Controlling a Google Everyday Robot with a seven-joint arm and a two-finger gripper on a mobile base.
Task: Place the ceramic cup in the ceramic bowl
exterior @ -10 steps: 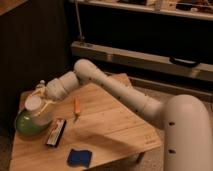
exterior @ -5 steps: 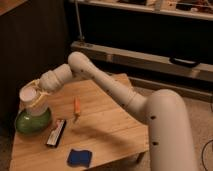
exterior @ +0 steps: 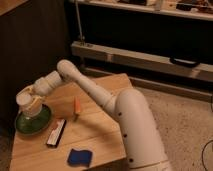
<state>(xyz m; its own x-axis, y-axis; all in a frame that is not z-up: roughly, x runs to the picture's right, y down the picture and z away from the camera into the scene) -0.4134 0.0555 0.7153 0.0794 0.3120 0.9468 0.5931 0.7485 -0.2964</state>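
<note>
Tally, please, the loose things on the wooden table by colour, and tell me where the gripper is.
White: 1, the ceramic cup
Green: 1, the ceramic bowl
Orange: 1, a small stick-shaped item
White and black: 1, a flat bar
Blue: 1, a pad
Total: 5
The gripper is at the cup, over the bowl at the table's left end.

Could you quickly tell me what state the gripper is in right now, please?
Gripper: closed on the ceramic cup, holding it just over the ceramic bowl.

Orange stick (exterior: 76,108), white and black flat device (exterior: 56,133), blue cloth (exterior: 79,157), wooden table (exterior: 92,134).
</note>
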